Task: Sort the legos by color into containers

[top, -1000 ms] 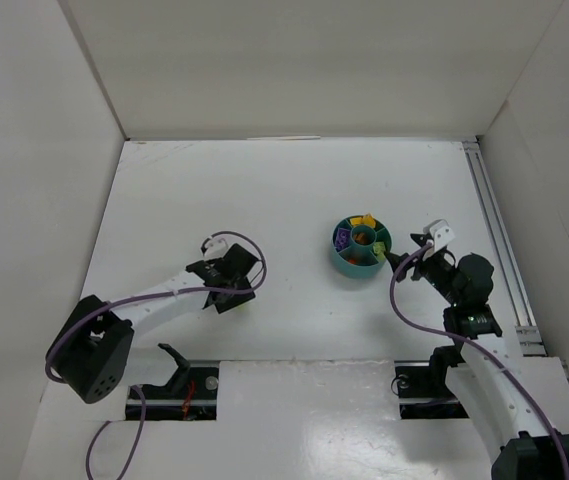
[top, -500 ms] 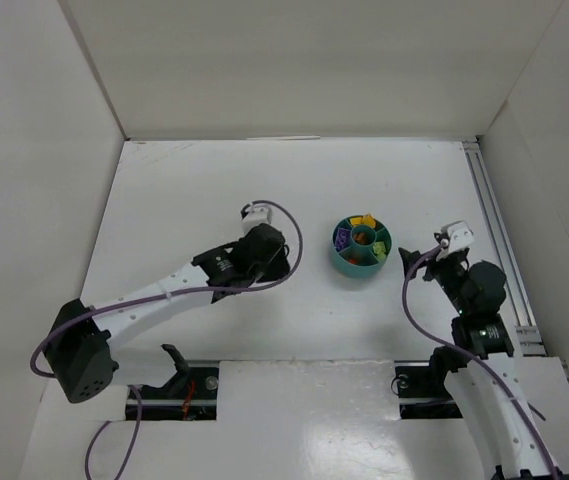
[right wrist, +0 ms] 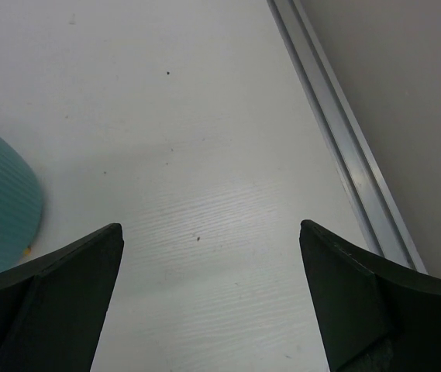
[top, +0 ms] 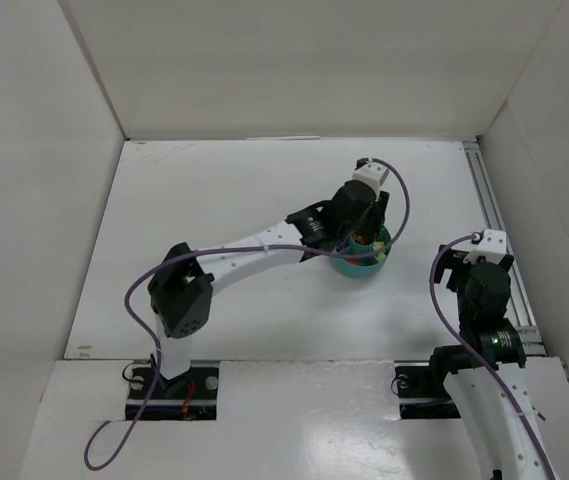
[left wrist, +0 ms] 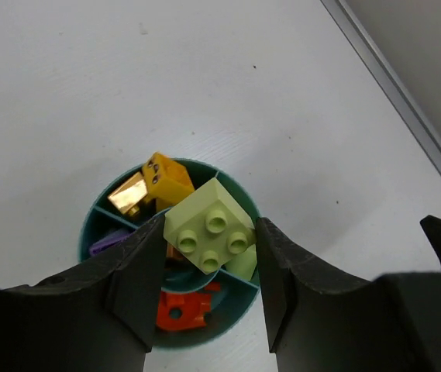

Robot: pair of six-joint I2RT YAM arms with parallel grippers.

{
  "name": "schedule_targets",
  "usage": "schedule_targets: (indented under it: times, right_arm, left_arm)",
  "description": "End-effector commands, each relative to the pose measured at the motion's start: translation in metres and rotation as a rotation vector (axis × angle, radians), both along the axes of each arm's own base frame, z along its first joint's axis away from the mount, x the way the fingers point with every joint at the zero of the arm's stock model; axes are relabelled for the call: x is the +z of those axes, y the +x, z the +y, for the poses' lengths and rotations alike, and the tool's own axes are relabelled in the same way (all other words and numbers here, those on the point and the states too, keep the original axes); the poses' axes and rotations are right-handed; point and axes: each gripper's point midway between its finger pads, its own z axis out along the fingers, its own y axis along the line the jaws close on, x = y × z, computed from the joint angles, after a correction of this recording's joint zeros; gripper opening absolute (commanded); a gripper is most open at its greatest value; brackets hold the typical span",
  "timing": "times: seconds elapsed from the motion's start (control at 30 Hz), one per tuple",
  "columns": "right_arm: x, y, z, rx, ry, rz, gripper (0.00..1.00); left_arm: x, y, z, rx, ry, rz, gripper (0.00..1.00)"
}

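Versus one second earlier, the left arm had swung from the lower left of the table [top: 214, 190] up to the centre right of the top view. The left gripper [left wrist: 208, 234] now hung over the teal bowl [top: 360, 268]. The right arm had backed off from the bowl's right side toward the right edge. The right gripper [right wrist: 210, 229] had its jaws spread wide apart with nothing between them, only bare table below.

The left gripper's black fingers [left wrist: 139, 271] were clamped on the lime green lego [left wrist: 211, 223]. It was a square matte brick with four round studs facing the wrist camera, tilted cornerwise above the bowl's central cup. We couldn't tell whether it touched anything beneath, probably not.

The bowl was round, its outer wall finely ribbed [right wrist: 7, 205], split by thin inner walls. In its compartments:
- a yellow lego [left wrist: 170, 174] at the top
- a shiny gold-brown lego [left wrist: 127, 194] beside it
- a purple lego [left wrist: 110, 242] at left
- an orange lego [left wrist: 177, 311] at the bottom
- a second lime piece [left wrist: 243, 263] at right

The table was white with a faint grain. A grey metal rail [right wrist: 336, 147] ran along its right side.
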Motion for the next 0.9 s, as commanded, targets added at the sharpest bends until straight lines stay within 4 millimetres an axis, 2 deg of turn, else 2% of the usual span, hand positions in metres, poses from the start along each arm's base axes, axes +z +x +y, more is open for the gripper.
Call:
schedule_targets:
  times: [0.0,0.07,0.17,0.3,0.4,0.43,0.47,0.5,0.57,0.6,0.67,0.8,0.87]
  right_arm:
    - [0.008,-0.004,-0.01,-0.065,0.003,-0.016,1.0]
    - [0.012,-0.004,-0.01,-0.065,0.005,-0.034,1.0]
    - [0.014,-0.002,-0.007,-0.04,-0.008,-0.038,1.0]
    - [0.011,0.002,-0.003,-0.008,-0.007,-0.033,1.0]
    - [0.011,0.006,-0.001,0.006,-0.012,-0.032,1.0]
    - [0.011,0.006,0.001,0.015,-0.009,-0.032,1.0]
    - [0.011,0.006,0.001,0.015,-0.009,-0.032,1.0]
    - [0.012,0.008,0.001,0.017,-0.018,-0.031,1.0]
    - [0.006,0.009,0.002,0.026,-0.016,-0.013,1.0]
    - [0.008,0.011,0.004,0.035,-0.013,-0.023,1.0]
    - [0.008,0.01,0.003,0.038,-0.021,-0.021,1.0]
    - [0.012,0.013,0.005,0.048,-0.017,-0.041,1.0]
    - [0.01,0.014,0.005,0.048,-0.018,-0.032,1.0]
  left_arm:
    - [0.029,0.004,-0.033,-0.159,-0.021,-0.132,0.23]
    - [0.025,0.004,-0.049,-0.22,-0.03,-0.148,0.23]
    - [0.023,0.003,-0.059,-0.303,-0.019,-0.222,0.23]
    - [0.001,-0.014,-0.069,-0.5,0.043,-0.314,0.25]
    - [-0.024,-0.019,-0.07,-0.59,0.117,-0.339,0.25]
    - [-0.019,-0.018,-0.071,-0.616,0.103,-0.349,0.25]
    - [-0.028,-0.022,-0.072,-0.644,0.109,-0.325,0.25]
    - [-0.033,-0.019,-0.07,-0.664,0.116,-0.328,0.25]
    - [-0.032,-0.02,-0.07,-0.712,0.106,-0.339,0.25]
    - [-0.032,-0.017,-0.068,-0.716,0.101,-0.336,0.25]
    - [-0.034,-0.023,-0.068,-0.77,0.109,-0.35,0.25]
    - [-0.046,-0.026,-0.064,-0.805,0.15,-0.365,0.25]
    - [-0.063,-0.027,-0.062,-0.819,0.183,-0.335,0.25]
